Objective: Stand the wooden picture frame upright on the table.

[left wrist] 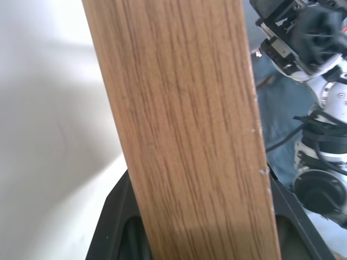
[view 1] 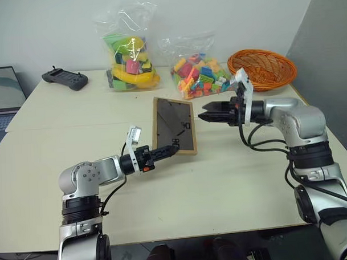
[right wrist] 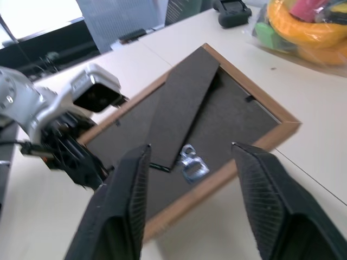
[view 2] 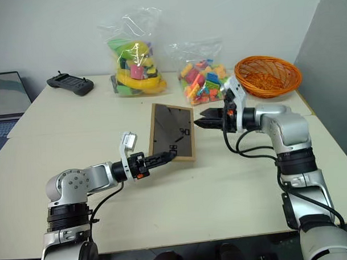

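We are holding the wooden picture frame tilted up off the table, left gripper clamped on its lower edge, right gripper spread apart beside it, easel leg folded, standing yet undone.

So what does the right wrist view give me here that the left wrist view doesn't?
Right wrist view alone: the picture frame's dark back with its stand and metal hinge, the right gripper open above it, the left gripper at the frame's edge, the yellow toy bag and the black controller. Left wrist view alone: the frame's wood-grain edge up close between the left fingers, and the right arm behind. Both share the frame and the table.
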You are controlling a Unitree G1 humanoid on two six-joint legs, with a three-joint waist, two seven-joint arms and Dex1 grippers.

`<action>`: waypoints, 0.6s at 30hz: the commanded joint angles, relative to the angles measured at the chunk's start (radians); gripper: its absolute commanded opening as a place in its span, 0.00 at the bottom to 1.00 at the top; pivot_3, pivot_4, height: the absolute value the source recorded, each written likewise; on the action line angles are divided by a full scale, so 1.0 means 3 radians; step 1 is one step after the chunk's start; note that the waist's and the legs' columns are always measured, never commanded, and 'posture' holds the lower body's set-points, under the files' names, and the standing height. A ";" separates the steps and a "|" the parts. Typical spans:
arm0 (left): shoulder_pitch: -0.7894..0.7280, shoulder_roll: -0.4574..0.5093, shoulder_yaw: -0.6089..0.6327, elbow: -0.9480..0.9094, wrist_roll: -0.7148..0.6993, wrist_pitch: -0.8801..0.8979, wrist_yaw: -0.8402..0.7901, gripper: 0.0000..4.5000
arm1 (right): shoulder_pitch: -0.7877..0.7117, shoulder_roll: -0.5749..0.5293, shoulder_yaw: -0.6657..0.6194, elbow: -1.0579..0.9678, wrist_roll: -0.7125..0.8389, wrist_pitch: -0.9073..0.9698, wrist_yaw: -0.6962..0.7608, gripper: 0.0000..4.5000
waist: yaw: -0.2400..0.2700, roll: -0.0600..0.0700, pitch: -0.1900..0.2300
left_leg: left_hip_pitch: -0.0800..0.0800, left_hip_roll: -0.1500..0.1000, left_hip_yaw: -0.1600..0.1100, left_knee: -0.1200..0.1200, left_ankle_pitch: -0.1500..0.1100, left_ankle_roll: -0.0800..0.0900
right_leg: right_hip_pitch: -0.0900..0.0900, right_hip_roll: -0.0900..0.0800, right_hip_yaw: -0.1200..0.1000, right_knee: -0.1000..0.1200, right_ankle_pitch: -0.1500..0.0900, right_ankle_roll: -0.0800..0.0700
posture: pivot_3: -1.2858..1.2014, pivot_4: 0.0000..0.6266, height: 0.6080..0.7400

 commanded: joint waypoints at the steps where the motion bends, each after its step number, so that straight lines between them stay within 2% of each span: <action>1: -0.0159 -0.0018 0.0067 -0.0268 -0.0198 -0.0153 0.0012 0.31 | -0.0251 0.0105 -0.0020 0.0098 0.0148 0.0025 0.0007 0.81 | 0.0003 0.0000 0.0000 | -0.0003 0.0000 0.0000 0.0000 0.0000 0.0000 | -0.0003 0.0000 0.0000 0.0000 0.0000 0.0000 | 0.52 0.24 1.00; 5: -0.0125 0.0002 -0.0062 -0.0418 -0.0263 -0.0163 -0.0023 0.31 | -0.0327 0.0244 0.0198 0.0337 -0.0004 -0.0262 0.0015 0.98 | 0.0006 0.0000 0.0000 | -0.0006 0.0000 0.0003 0.0001 0.0002 -0.0003 | -0.0005 -0.0001 0.0001 -0.0003 0.0000 0.0000 | 0.52 0.24 1.00; 11: -0.0094 0.0039 -0.0163 -0.0502 -0.0301 -0.0190 -0.0013 0.31 | -0.0405 0.0425 0.0394 0.0480 -0.0137 -0.0632 0.0069 0.98 | -0.0003 0.0000 0.0000 | -0.0008 0.0000 0.0003 0.0000 0.0002 -0.0003 | -0.0009 -0.0001 0.0000 0.0000 0.0000 0.0000 | 0.52 0.24 1.00; 18: -0.0024 0.0084 -0.0123 -0.0533 -0.0371 -0.0144 0.0031 0.31 | -0.0298 0.0336 0.0265 0.0019 0.0226 -0.0253 0.0273 0.98 | 0.0008 0.0001 0.0001 | -0.0011 0.0000 0.0002 0.0001 0.0007 -0.0011 | -0.0010 -0.0002 0.0000 -0.0002 0.0000 0.0000 | 0.52 0.24 1.00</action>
